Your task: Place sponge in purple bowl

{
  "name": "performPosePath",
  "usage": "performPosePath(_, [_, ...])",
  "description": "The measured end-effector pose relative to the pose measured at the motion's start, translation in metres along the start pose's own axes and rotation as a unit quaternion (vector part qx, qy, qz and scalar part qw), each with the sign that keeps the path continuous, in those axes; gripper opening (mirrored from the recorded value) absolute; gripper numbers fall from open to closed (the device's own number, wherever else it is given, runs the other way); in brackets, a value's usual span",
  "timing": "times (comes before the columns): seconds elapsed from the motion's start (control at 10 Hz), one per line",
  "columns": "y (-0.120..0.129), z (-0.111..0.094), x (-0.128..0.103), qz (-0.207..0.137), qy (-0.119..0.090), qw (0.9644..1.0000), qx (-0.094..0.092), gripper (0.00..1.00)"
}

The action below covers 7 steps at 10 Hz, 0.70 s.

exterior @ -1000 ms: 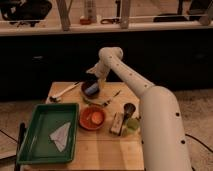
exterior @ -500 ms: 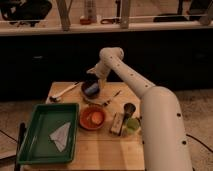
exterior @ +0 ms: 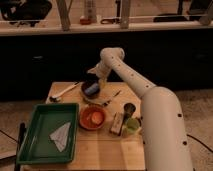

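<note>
The purple bowl [exterior: 85, 92] stands at the far middle of the wooden table [exterior: 100, 150]. The blue sponge [exterior: 92, 90] shows inside the bowl. My gripper [exterior: 93, 78] is at the end of the white arm, right over the bowl's far rim and well above the sponge. It does not touch the sponge.
An orange bowl [exterior: 93, 118] stands in front of the purple one. A green tray [exterior: 30, 145] with a white paper [exterior: 62, 134] is at the front left. A tan block [exterior: 117, 123], a yellow-green lump [exterior: 132, 126] and a dark cup [exterior: 129, 108] stand right. A white utensil [exterior: 64, 92] lies left.
</note>
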Motion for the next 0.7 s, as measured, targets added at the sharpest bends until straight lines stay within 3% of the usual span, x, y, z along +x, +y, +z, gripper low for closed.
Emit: performPosePath(0.7, [0.0008, -0.0003, 0.002, 0.0, -0.002, 1.0, 0.002, 0.8])
